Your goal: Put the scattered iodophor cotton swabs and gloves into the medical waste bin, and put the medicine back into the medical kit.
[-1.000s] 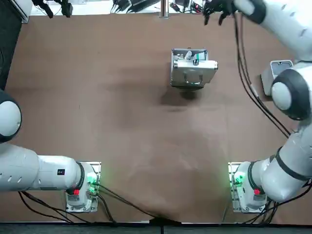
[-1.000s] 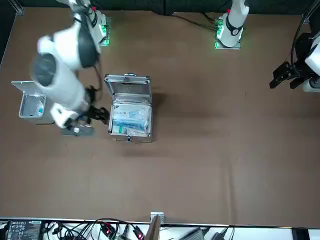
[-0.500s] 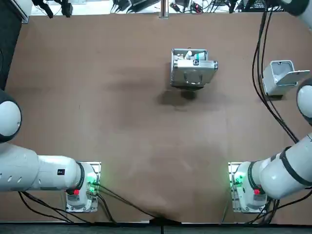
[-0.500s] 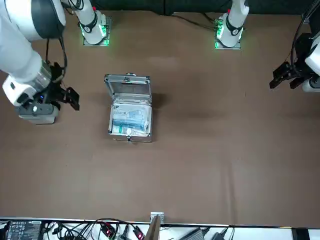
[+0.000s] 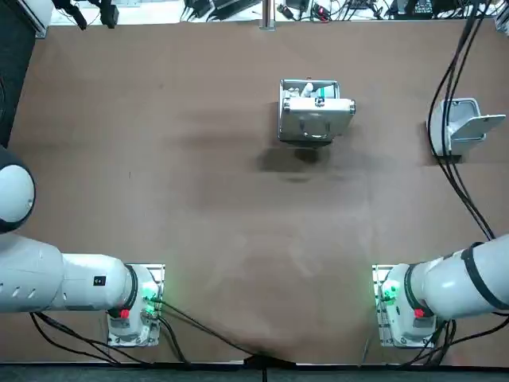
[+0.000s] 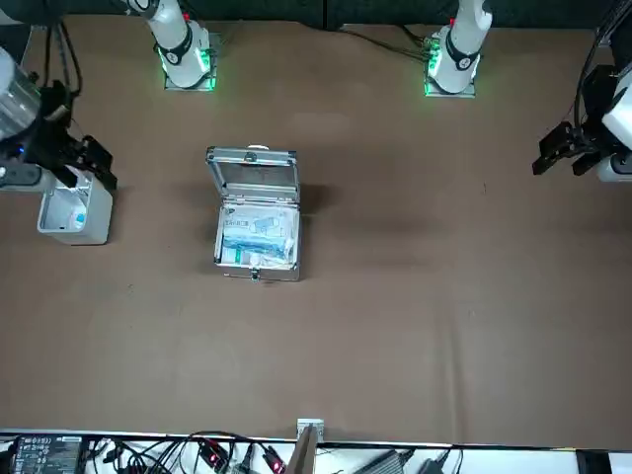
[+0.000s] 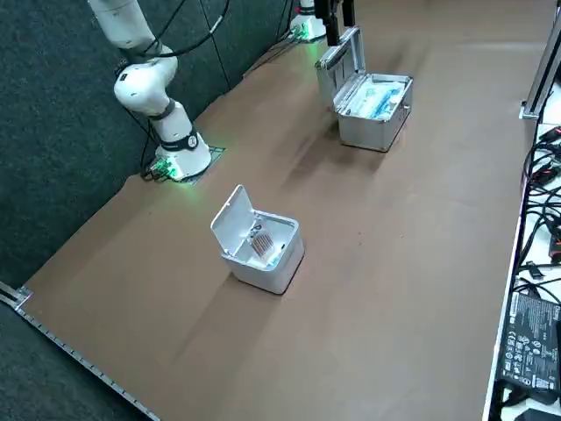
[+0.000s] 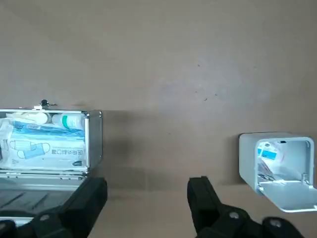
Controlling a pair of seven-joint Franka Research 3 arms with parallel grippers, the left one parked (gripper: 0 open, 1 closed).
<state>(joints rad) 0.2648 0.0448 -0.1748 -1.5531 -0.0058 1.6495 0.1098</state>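
Since half a second ago the right arm (image 5: 452,282) has swung further out past the table's right edge, and the medical waste bin (image 5: 460,127), partly covered by it before, now shows whole. From overhead, only the arm's lower links by its base and its hanging cables remain in the picture. The bin stands open near the right edge of the brown table (image 5: 199,199), and the medical kit (image 5: 315,118) sits well apart from it, open, in the far middle. In the front view, the right gripper (image 6: 87,163) hangs at the picture's left edge just beside the bin, on its robot side and above it, touching nothing. The kit lies with its lid tipped back and blue-and-white packets inside. From the right side, the bin's lid stands up and something reddish-brown lies in it, while the gripper's fingers show at the picture's top edge. In the wrist view, the two dark fingers (image 8: 203,198) stand wide apart with only bare table between them. The kit with a white bottle (image 8: 67,120) lies to one side and the open bin to the other.
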